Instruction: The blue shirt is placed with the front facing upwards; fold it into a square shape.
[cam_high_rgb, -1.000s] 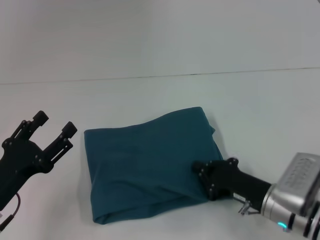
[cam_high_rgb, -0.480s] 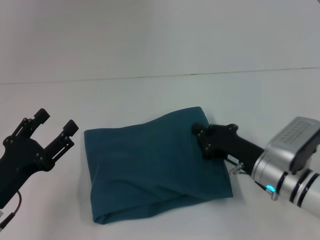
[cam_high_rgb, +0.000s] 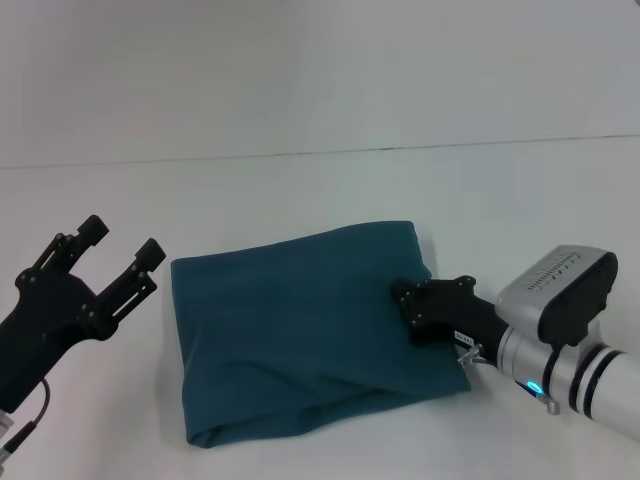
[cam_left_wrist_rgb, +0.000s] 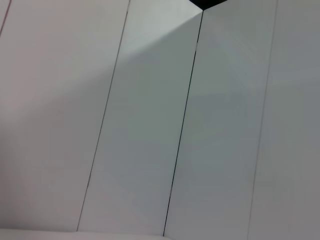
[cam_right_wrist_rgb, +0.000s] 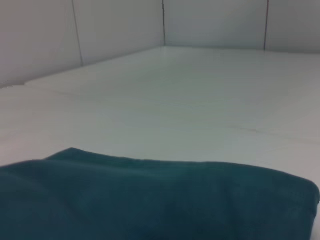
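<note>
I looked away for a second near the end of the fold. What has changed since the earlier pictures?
The right gripper went from the shirt's near right corner up to its far right edge, then came partway back, and now rests on the right edge. The shirt's far right corner lies slightly flatter and squarer. The left gripper drifted slightly, open, beside the shirt's left edge. The shirt stays folded on the table.

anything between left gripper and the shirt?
Nothing. In the head view only bare white table separates the open left gripper from the folded blue shirt's left edge.
</note>
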